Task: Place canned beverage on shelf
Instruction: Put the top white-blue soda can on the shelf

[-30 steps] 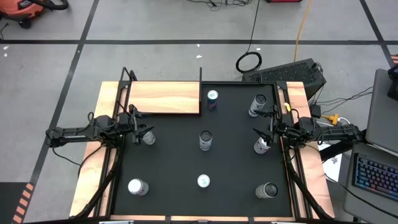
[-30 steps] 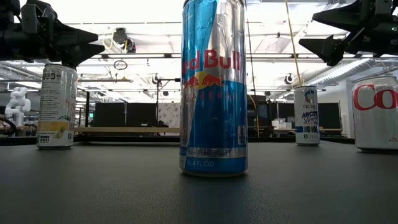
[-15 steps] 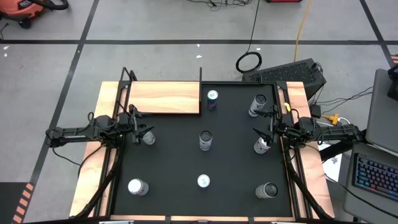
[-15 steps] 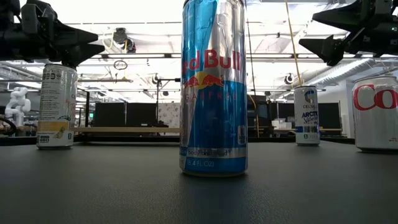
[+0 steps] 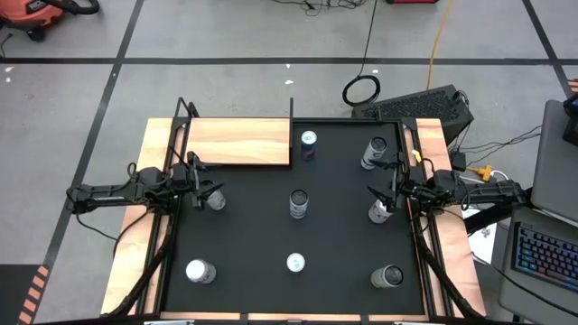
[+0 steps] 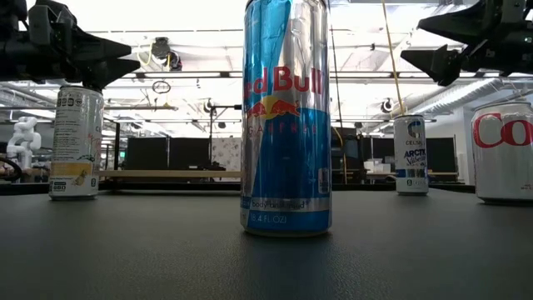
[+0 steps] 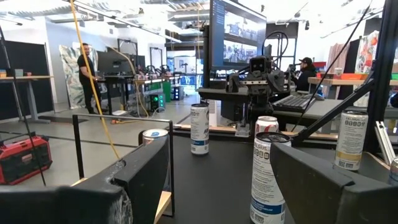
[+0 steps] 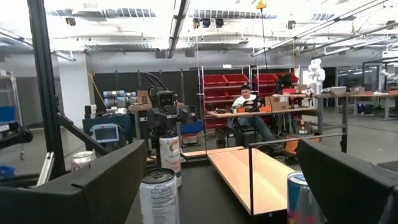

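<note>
The left gripper hangs with its fingers spread and nothing between them, just above a white can at the left edge of the black mat. The shelf lies empty at the mat's far-left corner, near that can. If this gripper drops without centring, one finger could land on the rim and knock the can over — it is tall and narrow, and its top sits close under the fingers.

At the middle, a blue-and-silver can reads "Red Bull", with "8.4 FL OZ" near its base; any carry from the left to the shelf should clear it easily, I think. A second Red Bull-like can stands right beside the shelf's near end, and a careless placement could bump it.

To the right, a slim white can reads "CELSIUS" and what looks like "ARCTIC" — small, so I am not sure. A red-lettered can shows "Co". The right gripper waits fully open and empty over a can at the right edge.
</note>
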